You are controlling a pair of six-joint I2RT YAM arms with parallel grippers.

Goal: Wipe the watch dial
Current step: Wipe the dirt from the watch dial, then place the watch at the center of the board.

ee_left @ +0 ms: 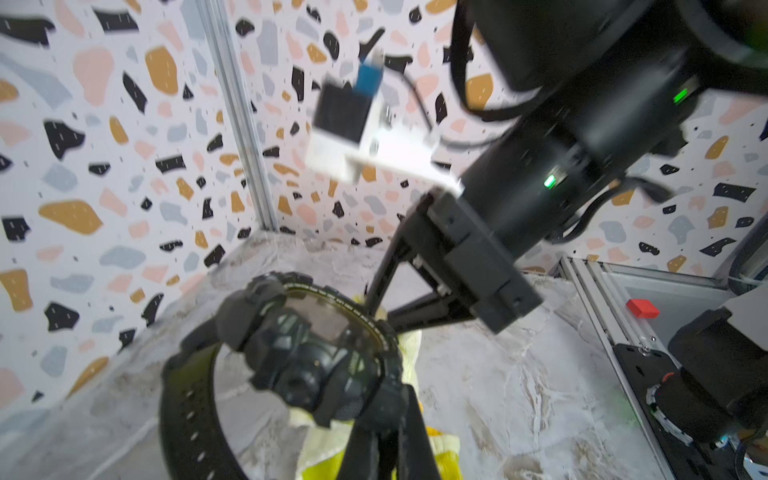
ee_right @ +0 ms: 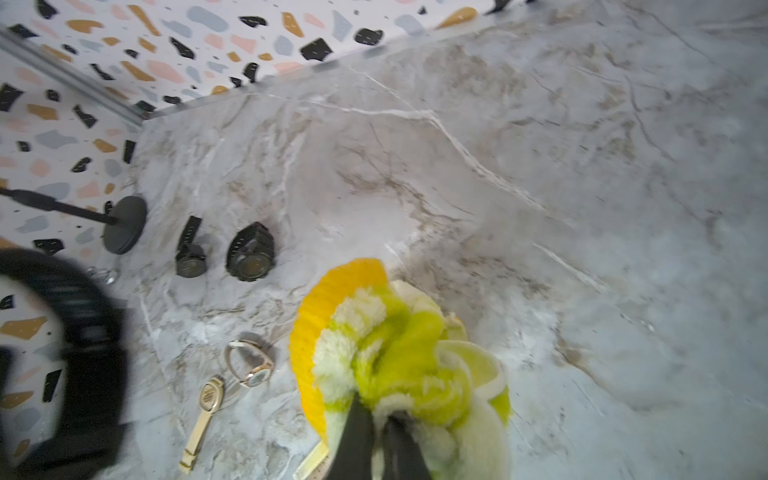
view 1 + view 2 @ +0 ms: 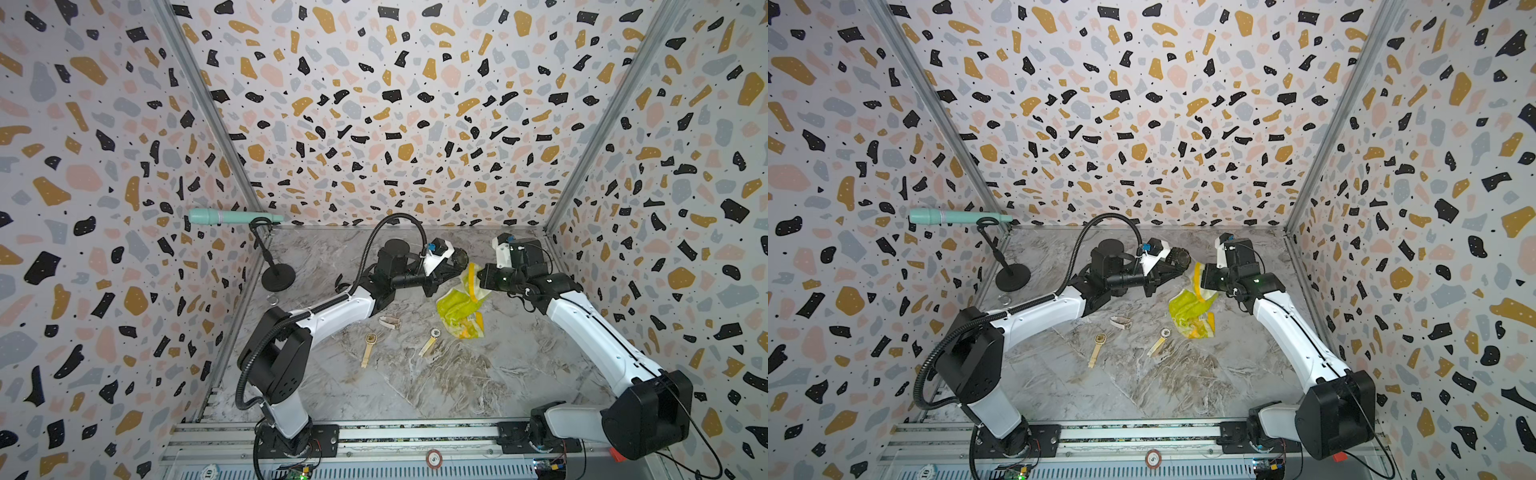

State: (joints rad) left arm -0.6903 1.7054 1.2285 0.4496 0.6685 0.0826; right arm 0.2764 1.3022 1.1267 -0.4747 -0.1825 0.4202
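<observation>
- In both top views the left tool (image 3: 455, 266) is clamped tight on a black digital watch (image 3: 459, 257), holding it off the marble tabletop (image 3: 415, 374) near the back wall. The right tool (image 3: 482, 275), pinched shut on a yellow-green microfibre cloth (image 3: 461, 311), sits just to the watch's right. The cloth trails down onto the tabletop.
- In the left wrist view the dial (image 1: 328, 324) faces the camera and the strap (image 1: 187, 395) loops away below it. The right tool's tips arrive at the dial's far rim, where cloth shows. Whether the cloth touches the glass I cannot tell. The wipe likely needs the cloth drawn across the dial toward the left arm.
- In the right wrist view the cloth bunches around the closed tips. Two black watches (image 2: 249, 253) and a gold watch (image 2: 203, 411) lie well apart on the tabletop, so the raised dial has free room.
</observation>
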